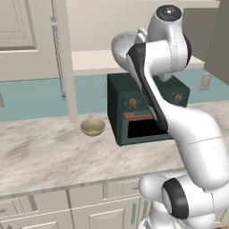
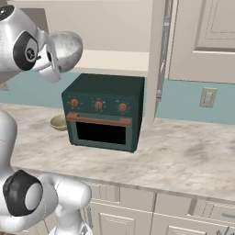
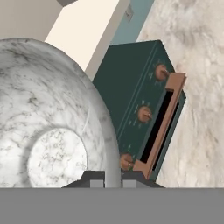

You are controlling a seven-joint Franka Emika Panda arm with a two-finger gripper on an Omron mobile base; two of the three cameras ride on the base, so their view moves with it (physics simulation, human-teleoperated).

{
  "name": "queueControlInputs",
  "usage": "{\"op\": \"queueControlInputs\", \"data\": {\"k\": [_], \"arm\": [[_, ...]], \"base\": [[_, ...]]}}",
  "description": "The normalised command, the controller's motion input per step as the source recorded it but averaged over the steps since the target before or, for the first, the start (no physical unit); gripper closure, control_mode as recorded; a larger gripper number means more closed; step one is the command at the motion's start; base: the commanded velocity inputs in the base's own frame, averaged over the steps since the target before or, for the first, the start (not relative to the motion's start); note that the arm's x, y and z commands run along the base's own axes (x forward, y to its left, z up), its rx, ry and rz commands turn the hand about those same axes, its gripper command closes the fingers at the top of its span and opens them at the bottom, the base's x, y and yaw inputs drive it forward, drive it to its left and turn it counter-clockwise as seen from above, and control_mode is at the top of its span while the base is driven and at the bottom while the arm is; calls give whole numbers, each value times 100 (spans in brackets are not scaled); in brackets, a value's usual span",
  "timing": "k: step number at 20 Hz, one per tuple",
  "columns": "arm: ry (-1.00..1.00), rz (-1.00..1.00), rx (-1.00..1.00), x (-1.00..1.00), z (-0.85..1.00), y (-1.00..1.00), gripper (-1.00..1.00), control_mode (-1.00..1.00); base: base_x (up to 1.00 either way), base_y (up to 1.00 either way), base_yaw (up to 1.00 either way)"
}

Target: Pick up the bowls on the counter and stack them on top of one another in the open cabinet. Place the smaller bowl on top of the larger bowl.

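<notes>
- Gripper: seen from the hand camera, the two dark finger tips sit one on each side of the rim of the larger bowl, clenched on that rim; the bowl's marbled inside and pale round bottom face the camera.
- Counter: the beige marbled slab runs across the foreground over cream doors. Its front edge carries nothing of the task.
- Smaller bowl: the yellowish-tan bowl rests upright on the counter toward the back edge, just beside the left side of the dark green oven and near the foot of the cream upright post. From the right base view it peeks out past the oven's left front corner. It is untouched, judging by where it lies.
- Larger bowl, raised: in the left base view it hangs tilted above the oven's top, at about the level of the shelf's front edge; in the right base view it is held in the air, clear of the oven top and not yet resting on any surface.
- Open cabinet: the open compartment lies behind and above the oven; its flat pale shelf bears no bowl.
- Progress, as a judgement: the first pick is done and the carry is under way. Left to do: set the larger bowl upright on the shelf, release it, fetch the smaller bowl from the counter, and seat it inside the larger one.
</notes>
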Motion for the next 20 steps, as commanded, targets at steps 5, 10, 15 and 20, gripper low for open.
{"op": "queueControlInputs", "data": {"k": [5,10,15,20], "arm": [[-1,0,0,35,0,7,100,-100],[0,0,0,33,0,7,100,-100],[0,0,-1,31,0,7,100,-100],[0,0,-1,30,0,6,100,-100]], "base": [[0,0,0],[0,0,0],[0,0,0],[0,0,0]]}}
